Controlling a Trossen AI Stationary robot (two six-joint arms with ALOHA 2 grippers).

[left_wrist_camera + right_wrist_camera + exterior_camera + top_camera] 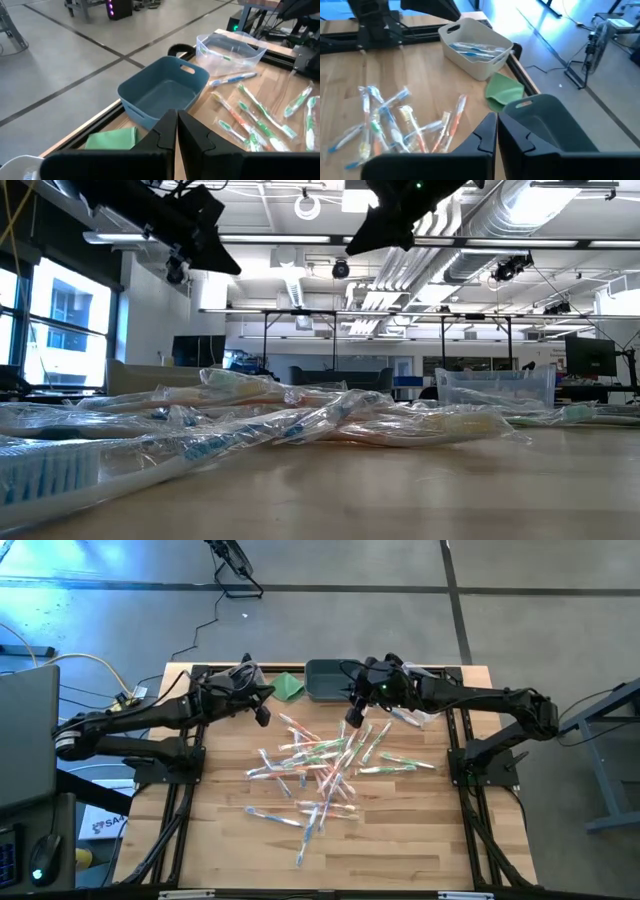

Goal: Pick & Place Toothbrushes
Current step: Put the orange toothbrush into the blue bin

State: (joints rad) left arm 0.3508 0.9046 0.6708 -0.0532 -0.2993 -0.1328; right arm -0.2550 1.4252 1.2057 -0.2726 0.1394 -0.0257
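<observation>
Both my grippers are up off the table near its far edge, and neither has anything in it. My right gripper [354,718] hangs above the far end of the heap with its fingers pressed together on nothing, and my left gripper [262,714] waits over the far left part of the table, fingers likewise together and empty. Most of the work is still ahead of me, I judge: the toothbrushes [318,772] lie in a loose, crossed pile across the middle of the table, many in clear wrappers, with a few strays trailing toward the near edge. Some sorting has been done. The white bin [476,46] at the far left corner holds several blue-handled brushes, and the clear bin [230,49] at the far right side has at least one green one lying in it. The blue-grey bin [163,90] at the middle of the far edge looks bare from my left wrist camera, so nothing of its kind has gone in yet, as far as I can see. A folded green cloth [290,686] sits just beside that bin on the left and is not part of my job. Since my right fingers have come together without a brush between them, I take it my next step is another pick from the pile below, and dozens remain.
</observation>
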